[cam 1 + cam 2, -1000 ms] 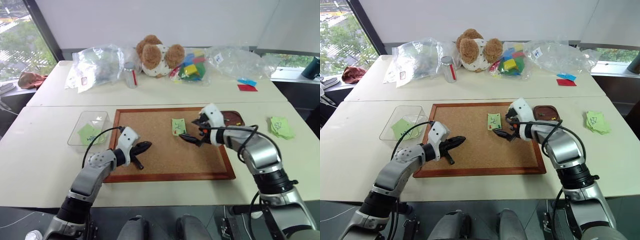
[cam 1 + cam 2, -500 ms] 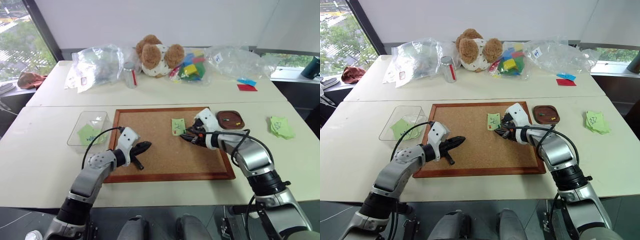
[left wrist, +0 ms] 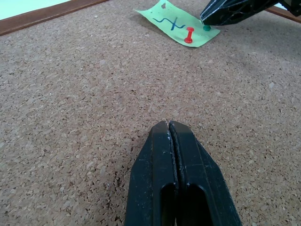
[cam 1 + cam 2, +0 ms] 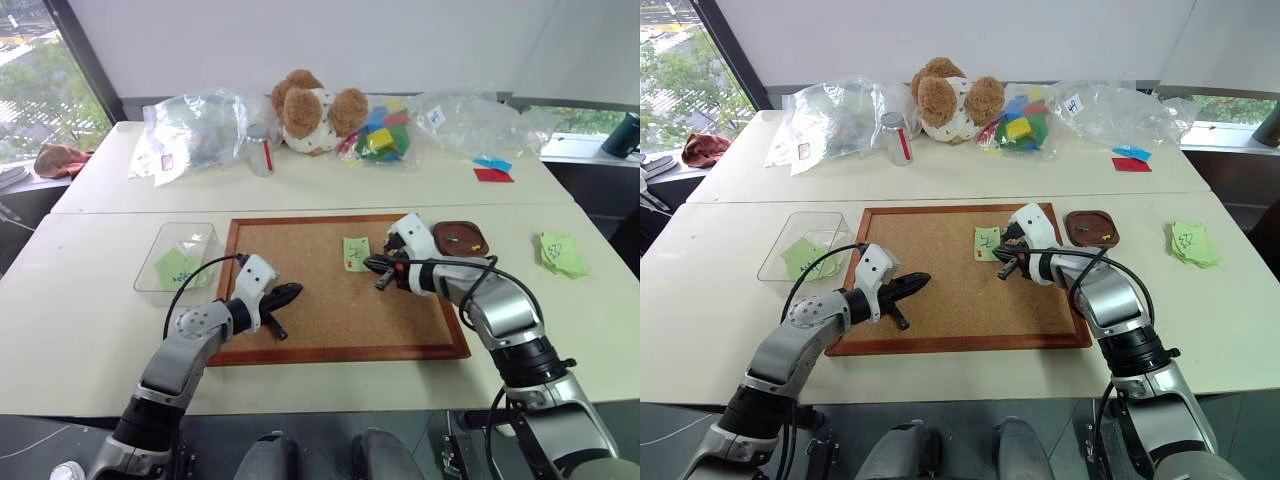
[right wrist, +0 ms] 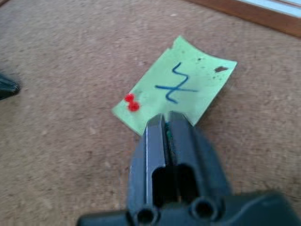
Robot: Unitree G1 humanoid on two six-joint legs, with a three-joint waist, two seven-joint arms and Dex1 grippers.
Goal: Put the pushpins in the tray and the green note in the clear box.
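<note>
Closing on the green pushpin (image 3: 206,28) is what your right gripper (image 5: 165,123) has just done: a second ago its fingers stood wide apart over the right side of the corkboard (image 4: 300,300), and now they are pinched together at the lower corner of the green note (image 4: 357,252), with a sliver of green between the tips in the right wrist view. That looks like a grip on the pin, so the next move is likely a straight pull, then a carry to the tray.

Reading the head view from left to right: the clear box (image 4: 160,280) sits at centre left, just off the board's left edge, already holding a green slip (image 4: 178,268). Your left gripper (image 3: 170,129) hovers over the left part of the board, fingers pressed together on nothing, unmoved. The note lies at centre, pinned near the board's upper edge. A red pushpin (image 3: 189,35) stands in it just beside the green one, so the note cannot come free until both pins are out. The tray (image 4: 448,226) is right of centre, touching the board's right edge, with pins already in it.

Further right lies a stack of green notes (image 4: 561,254). Along the upper part of the frame sit plastic bags (image 4: 190,130), a jar (image 4: 260,150) and a teddy bear (image 4: 315,108), well clear of your path.
</note>
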